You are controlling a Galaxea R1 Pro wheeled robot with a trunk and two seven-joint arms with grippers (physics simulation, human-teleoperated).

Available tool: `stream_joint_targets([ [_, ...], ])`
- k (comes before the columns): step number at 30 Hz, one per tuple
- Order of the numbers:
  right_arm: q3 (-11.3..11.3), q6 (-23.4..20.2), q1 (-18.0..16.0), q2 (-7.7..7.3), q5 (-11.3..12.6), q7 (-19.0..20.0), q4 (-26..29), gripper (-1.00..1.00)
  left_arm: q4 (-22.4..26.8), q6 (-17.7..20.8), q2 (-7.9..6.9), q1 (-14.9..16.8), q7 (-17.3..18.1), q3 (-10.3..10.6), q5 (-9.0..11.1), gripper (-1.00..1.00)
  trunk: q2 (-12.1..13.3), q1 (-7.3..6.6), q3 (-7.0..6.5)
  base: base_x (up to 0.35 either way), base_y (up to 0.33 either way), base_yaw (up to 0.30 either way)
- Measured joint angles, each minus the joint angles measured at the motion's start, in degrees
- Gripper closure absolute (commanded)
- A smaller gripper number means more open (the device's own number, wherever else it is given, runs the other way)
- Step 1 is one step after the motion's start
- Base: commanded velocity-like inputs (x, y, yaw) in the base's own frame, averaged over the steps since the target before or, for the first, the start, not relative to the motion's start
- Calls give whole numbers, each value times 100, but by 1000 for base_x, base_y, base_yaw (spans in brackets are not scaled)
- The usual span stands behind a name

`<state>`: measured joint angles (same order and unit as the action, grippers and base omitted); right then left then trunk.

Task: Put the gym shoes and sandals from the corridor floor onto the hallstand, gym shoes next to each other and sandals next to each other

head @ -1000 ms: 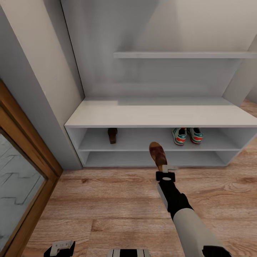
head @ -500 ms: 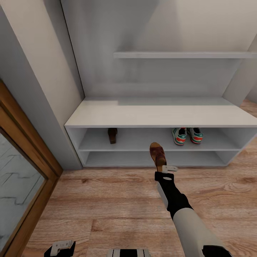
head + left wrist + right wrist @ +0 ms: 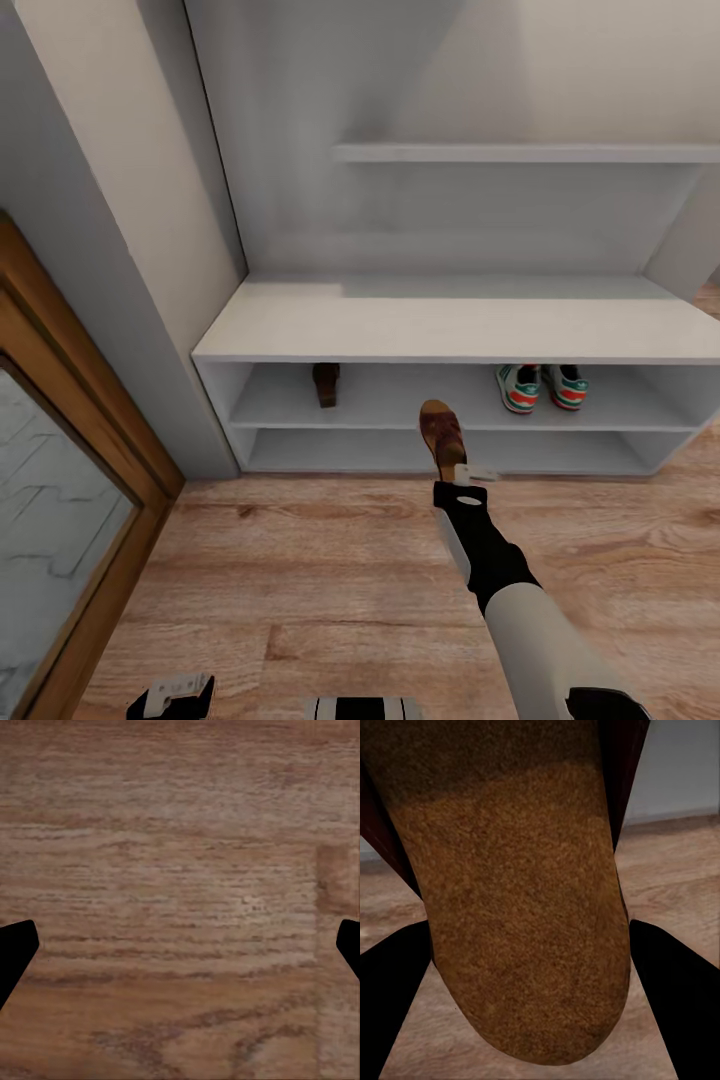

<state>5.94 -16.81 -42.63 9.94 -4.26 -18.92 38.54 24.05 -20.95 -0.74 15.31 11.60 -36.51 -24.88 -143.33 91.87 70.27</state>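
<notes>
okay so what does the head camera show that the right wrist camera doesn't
Head view alone: the gym shoes side by side on the hallstand's upper low shelf, one sandal further left on that shelf, and a wood-framed door. Right wrist view alone: the held sandal's tan sole close up. Both: the held sandal in the right gripper, the hallstand, and the corridor floor.

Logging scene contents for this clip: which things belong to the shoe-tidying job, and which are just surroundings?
Job: cream-white green-striped gym shoes; dark brown leather sandal on the shelf; second sandal in right end effector; pale grey hallstand.
Surroundings: wooden-framed glass door; wood-plank floor.
</notes>
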Motion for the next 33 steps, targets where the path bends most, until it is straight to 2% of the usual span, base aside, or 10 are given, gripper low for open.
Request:
stream_joint_targets([
  [7, 3, 0, 0, 0, -3, -3, 0, 100, 3, -4, -8, 22, 15, 2, -4, -100, 0, 0, 47, 226, 212, 141],
  [10, 4, -1, 1, 0, -4, -7, 1, 100, 4, -6, -16, 52, 153, 11, -11, -100, 0, 1, 61, 122, 95, 72],
  [11, 3, -1, 1, 0, -5, -9, 2, 100, 0, 0, -28, 70, 387, 12, -10, -100, 0, 2, 63, 50, 38, 29],
  [13, 4, -1, 1, 0, -6, -9, 3, 100, 0, 11, -37, 82, 612, 7, -3, -100, 0, 2, 65, 33, 25, 19],
  [15, 6, -2, 2, 0, -7, -9, 3, 100, 3, 54, -48, 175, 1076, 1, 13, -100, 0, 2, 66, 17, 13, 10],
  [16, 7, -2, 2, 0, -7, -10, 3, 100, 1, 76, -53, 248, 1343, -9, 22, -100, 0, 2, 66, 4, 3, 2],
  [17, 7, -6, 2, 0, -8, -14, 8, 100, -8, 97, -60, 348, 1815, -36, 31, -100, 0, 2, 66, 3, 3, 2],
  [19, 7, -7, 2, 0, -6, -16, 10, 100, -11, 97, -61, 363, 1961, -45, 29, -100, 0, 2, 67, 2, 2, 1],
  [25, 4, -9, 2, 0, -5, -18, 9, 100, -11, 88, -61, 364, 2077, -52, 30, -100, 0, 1, 67, 68, 6, 0],
  [33, 9, -9, 2, 0, -5, -17, 6, 100, -11, 83, -42, 354, 2074, 9, 24, -100, 0, -1, 66, 296, 78, 0],
])
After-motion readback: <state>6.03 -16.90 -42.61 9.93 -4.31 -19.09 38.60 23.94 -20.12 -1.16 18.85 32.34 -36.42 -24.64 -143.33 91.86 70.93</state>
